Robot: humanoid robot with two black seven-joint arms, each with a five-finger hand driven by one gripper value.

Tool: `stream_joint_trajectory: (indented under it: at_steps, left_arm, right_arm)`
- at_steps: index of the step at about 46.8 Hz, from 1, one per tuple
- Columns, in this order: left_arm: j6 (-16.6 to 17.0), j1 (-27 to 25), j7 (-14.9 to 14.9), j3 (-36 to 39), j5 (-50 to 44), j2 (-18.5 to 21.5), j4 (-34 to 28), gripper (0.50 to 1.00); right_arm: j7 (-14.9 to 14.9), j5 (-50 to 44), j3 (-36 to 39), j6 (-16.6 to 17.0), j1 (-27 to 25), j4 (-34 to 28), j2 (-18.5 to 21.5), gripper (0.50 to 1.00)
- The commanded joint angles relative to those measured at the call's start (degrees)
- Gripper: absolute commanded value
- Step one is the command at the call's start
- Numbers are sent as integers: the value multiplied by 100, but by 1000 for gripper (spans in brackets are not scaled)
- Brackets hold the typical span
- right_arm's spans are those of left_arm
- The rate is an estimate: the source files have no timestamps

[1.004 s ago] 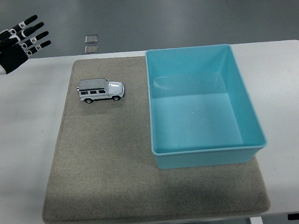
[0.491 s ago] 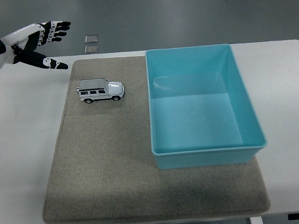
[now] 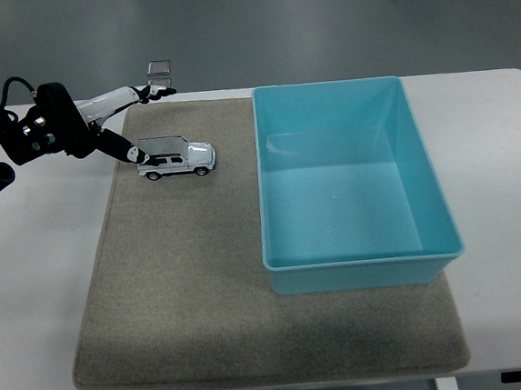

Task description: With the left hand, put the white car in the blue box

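Observation:
A small white toy car [image 3: 178,157] stands on a grey-brown mat [image 3: 186,284], near the mat's far left corner, nose pointing right. My left hand [image 3: 145,123] reaches in from the left edge and hovers over the car's rear end with its fingers spread: the upper fingers [image 3: 151,92] stretch beyond the car and the thumb tip [image 3: 136,156] sits just at the car's back. It holds nothing. The blue box [image 3: 358,270] stands to the right of the car, with nothing inside.
The mat lies on a white table [image 3: 39,269]. Two small clear square objects [image 3: 158,69] sit on the floor past the table's far edge, behind the hand. My right arm does not show.
My left hand has moved right and down from the table's far left corner to the car's rear. The car and box stay put.

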Motion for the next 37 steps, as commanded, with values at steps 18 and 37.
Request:
stream_joint_trajectory:
  at_steps: [18, 37]
  left_arm:
    - [493, 2, 5, 624, 263, -451, 422, 992]
    - [493, -33, 5, 633, 281, -495, 519, 622]
  right_arm:
    - [0, 0, 0, 0, -1, 0, 0, 936]
    - [0, 0, 0, 0, -1, 0, 0, 936]
